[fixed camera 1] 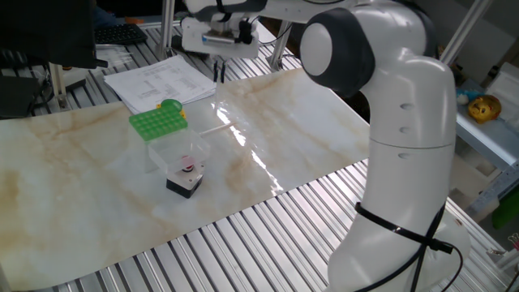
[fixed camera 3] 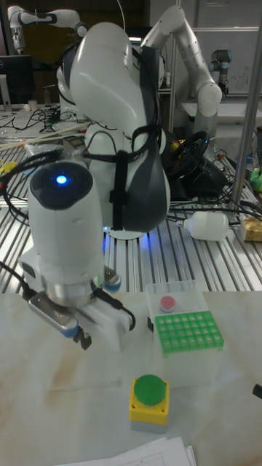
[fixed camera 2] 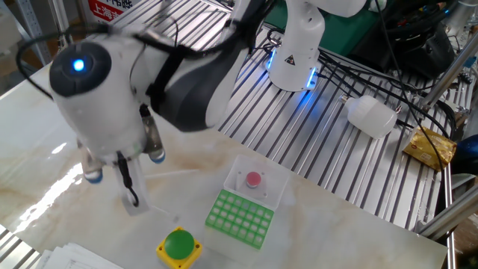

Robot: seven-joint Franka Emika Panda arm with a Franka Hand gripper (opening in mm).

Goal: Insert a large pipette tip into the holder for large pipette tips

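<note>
Up over the tabletop's far edge my jaws (fixed camera 1: 217,73) hold a clear pipette tip, gap unclear, another pipette tip (fixed camera 1: 212,128) lying flat beside the green rack (fixed camera 1: 157,122), so next I'd carry on with the held one.
</note>
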